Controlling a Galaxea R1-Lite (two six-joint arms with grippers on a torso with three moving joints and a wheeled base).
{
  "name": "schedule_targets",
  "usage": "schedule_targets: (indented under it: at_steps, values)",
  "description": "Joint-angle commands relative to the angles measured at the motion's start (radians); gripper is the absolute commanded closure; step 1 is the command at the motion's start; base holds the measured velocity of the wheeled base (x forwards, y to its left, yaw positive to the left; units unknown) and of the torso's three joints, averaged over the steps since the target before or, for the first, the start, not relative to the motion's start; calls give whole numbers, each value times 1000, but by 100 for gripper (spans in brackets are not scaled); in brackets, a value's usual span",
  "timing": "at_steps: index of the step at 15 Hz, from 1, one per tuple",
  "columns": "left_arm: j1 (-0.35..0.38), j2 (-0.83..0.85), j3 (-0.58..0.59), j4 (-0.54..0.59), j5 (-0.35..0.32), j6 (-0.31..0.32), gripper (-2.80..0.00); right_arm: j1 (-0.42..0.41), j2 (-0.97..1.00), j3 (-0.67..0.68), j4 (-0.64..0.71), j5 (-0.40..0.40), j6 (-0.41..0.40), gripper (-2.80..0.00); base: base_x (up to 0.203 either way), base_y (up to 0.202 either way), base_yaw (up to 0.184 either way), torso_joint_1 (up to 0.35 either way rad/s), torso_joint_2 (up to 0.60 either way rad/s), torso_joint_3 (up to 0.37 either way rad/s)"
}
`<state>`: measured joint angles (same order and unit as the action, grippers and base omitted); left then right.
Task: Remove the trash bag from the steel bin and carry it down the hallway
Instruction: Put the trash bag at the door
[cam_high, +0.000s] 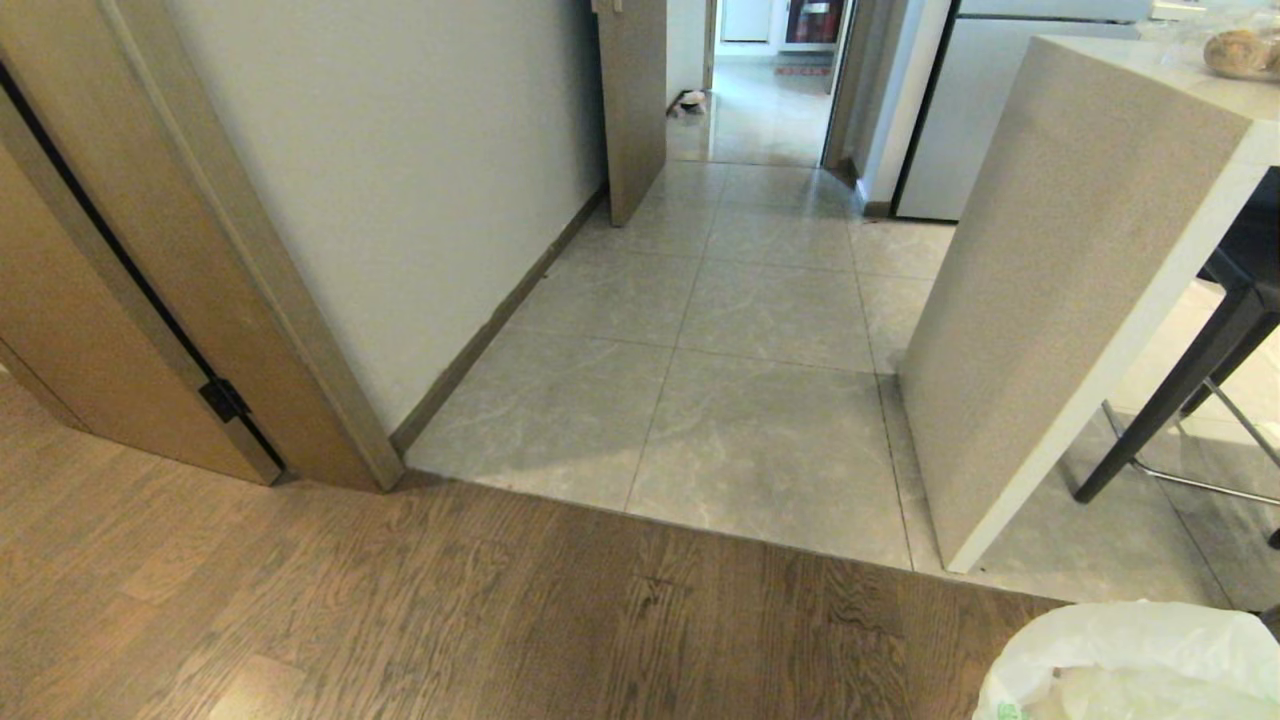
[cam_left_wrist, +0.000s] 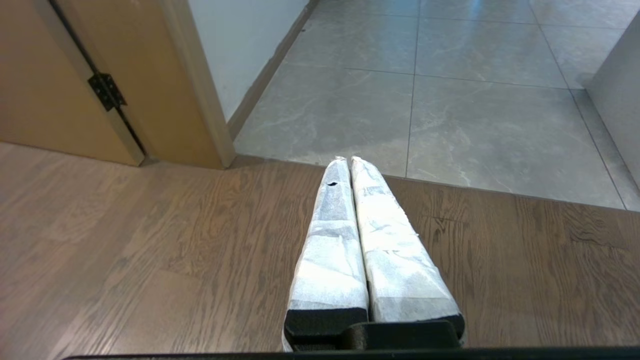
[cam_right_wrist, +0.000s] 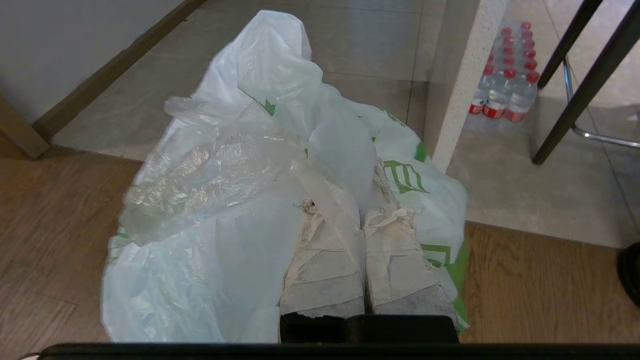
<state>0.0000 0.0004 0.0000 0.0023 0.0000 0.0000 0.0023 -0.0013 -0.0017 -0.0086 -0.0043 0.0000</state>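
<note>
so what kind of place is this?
Most likely a home, at the mouth of a hallway beside a kitchen. Signs: a stone-topped counter with a stool under it, a pack of water bottles on the tiles, and a wooden door on hinges.

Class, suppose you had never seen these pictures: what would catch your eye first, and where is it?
The crinkled white trash bag with green print, pinched in the shut right gripper over the wood floor. Next, the hallway of grey tiles running ahead between the white wall and a pale counter.
</note>
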Motion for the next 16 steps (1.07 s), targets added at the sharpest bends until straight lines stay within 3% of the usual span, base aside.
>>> schedule_targets:
  at_steps: [1,16]
  values:
    - [0,0,0,1,0,0,0,1,1,0,-1,0,0,0,0,0,0,0,0,0]
    - [0,0,0,1,0,-2,0,1,1,0,-1,0,0,0,170,0,-3,2,1,3]
